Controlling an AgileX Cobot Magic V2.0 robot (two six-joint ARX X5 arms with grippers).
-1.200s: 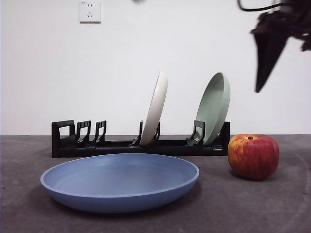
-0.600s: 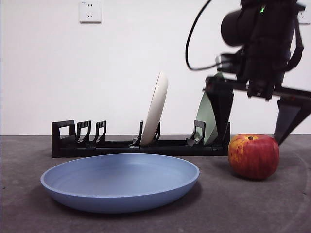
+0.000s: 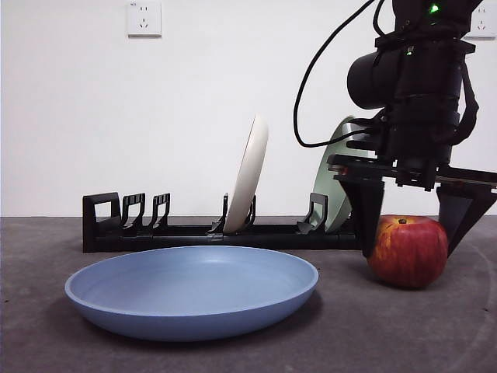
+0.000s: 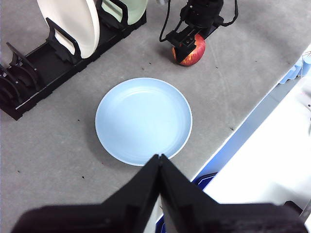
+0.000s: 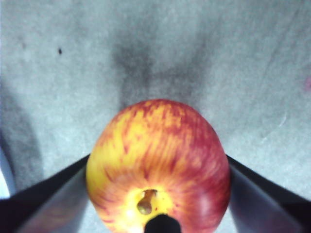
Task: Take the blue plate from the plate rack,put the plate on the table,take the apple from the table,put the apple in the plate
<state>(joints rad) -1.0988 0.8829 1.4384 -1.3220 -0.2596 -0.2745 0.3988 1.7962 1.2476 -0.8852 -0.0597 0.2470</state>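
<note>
Right pincer (image 3: 413, 233) straddles apple (image 3: 409, 250) beside rack (image 3: 194, 231).

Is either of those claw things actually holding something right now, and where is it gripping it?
Nothing is clearly held. The right gripper straddles the apple at its sides, which sits on the table; the left gripper is shut, empty.

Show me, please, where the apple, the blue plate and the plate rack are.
apple (image 3: 408, 252): front view, middle of its red side.
blue plate (image 4: 143, 120): left wrist view, centre of its bowl.
plate rack (image 3: 102, 221): front view, squared loop end.
</note>
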